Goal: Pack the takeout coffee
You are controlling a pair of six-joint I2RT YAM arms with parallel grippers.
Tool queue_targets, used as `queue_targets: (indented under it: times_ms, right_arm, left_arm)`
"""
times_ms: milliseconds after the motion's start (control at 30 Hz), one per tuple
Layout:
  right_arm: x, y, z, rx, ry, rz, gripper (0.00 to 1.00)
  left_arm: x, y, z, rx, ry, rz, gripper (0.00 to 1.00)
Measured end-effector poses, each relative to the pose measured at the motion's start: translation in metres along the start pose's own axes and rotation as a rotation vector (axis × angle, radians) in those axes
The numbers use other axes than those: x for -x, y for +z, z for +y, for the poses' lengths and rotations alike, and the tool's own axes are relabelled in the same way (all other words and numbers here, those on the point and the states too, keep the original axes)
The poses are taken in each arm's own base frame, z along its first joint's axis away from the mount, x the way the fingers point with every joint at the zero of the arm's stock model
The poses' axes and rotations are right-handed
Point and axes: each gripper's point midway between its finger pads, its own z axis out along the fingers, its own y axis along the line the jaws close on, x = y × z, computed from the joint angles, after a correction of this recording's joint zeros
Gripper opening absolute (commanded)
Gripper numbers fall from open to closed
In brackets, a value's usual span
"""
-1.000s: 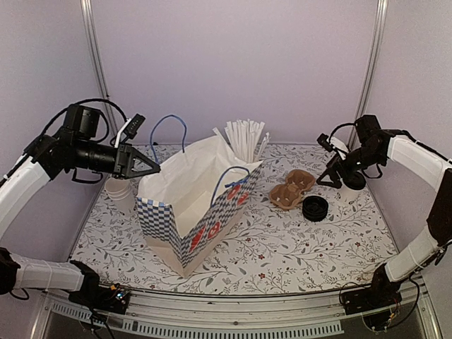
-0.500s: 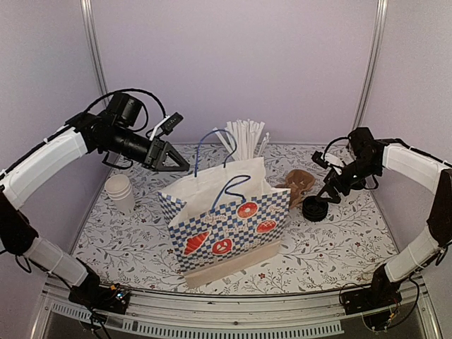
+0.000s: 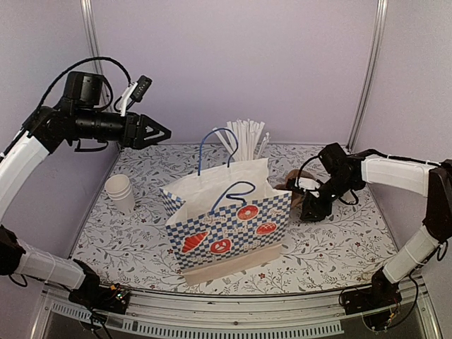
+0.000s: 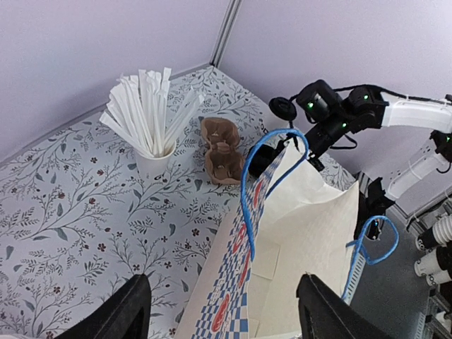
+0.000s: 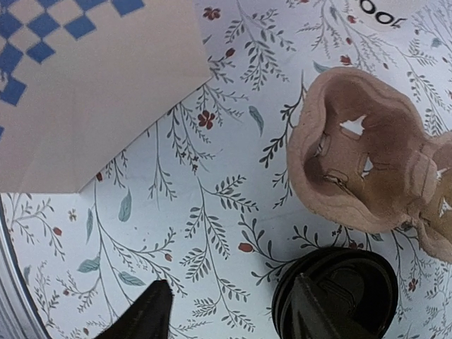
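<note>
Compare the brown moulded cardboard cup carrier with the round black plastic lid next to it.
The brown moulded cardboard cup carrier is tan and matte; the round black plastic lid is black and shiny. The carrier is lobed with deep open wells, the lid a low plain circle. The carrier looks the larger. Both lie close together on the floral table, and neither is gripped.

On the worktop: one blue-checked paper bag (image 3: 226,226) with two blue cord handles (image 3: 212,141), one white cup (image 4: 155,164) holding straws too many to count, one short stack of white paper cups (image 3: 120,192), one brown pulp cup carrier (image 5: 360,162), two black plastic lids (image 5: 339,289).
</note>
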Motion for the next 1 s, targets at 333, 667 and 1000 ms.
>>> queue_targets:
  times_ms: [333,667,1000]
  right_arm:
    - [-0.046,0.05,-0.022,-0.039,0.028,0.207,0.36]
    - [-0.06,0.048,-0.05,-0.172,0.024,0.286,0.35]
    - [-0.057,0.03,-0.079,-0.194,0.093,0.254,0.48]
  left_arm:
    - [-0.013,-0.006,0.009,0.061,-0.031,-0.025,0.73]
    - [-0.023,0.003,0.015,0.067,-0.055,-0.008,0.73]
    - [-0.031,0.005,0.02,0.084,-0.065,0.001,0.72]
